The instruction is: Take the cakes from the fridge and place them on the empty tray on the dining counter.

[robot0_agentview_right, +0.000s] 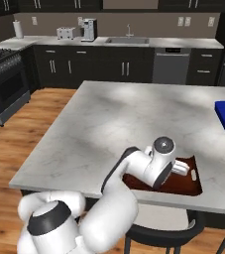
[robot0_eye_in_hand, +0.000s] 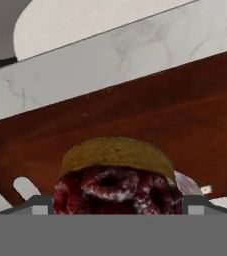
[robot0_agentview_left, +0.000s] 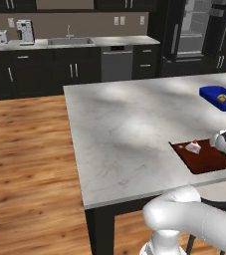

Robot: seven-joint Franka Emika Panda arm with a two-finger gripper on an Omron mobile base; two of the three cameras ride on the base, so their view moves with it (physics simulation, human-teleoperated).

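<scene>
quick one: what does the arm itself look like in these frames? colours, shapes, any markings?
Glossy white arm of rounded, bulbous links with dark grey bands at the joints; one joint ends in a round grey cap. The base dome has a dark grey top. No cables or markings visible. The claw's fingertips are too hidden to describe.

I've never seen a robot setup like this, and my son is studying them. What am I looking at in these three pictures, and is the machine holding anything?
It is a white robot arm on a driving base in a simulated kitchen. Two pictures come from cameras on the base, behind the arm to its left and right. The third comes from a camera on the hand, looking along its jaws. On the marbled counter lie a dark brown tray and a blue tray with food. A small red-topped cake sits on the brown tray, right in front of the jaws. They stand wide open, so nothing seems gripped.
</scene>
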